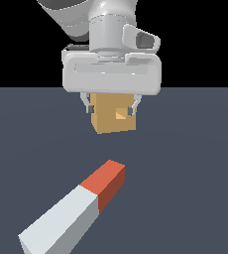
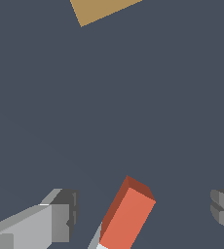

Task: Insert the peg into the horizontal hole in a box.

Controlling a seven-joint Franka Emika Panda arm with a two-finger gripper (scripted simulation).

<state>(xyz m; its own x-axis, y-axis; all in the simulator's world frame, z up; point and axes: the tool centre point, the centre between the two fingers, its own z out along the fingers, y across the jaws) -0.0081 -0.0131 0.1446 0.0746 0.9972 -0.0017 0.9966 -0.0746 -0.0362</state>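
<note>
The gripper hangs above the floor with its fingers spread wide and empty, the peg's red end lying between them in the wrist view, not yet lined up for a grasp. The peg lies flat, red end toward the box, whose hole faces it.

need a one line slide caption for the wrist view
Open gripper above the floor, the peg lying red end forward between its fingers, a corner of the box ahead.

Peg on floor, box well behind.
</note>
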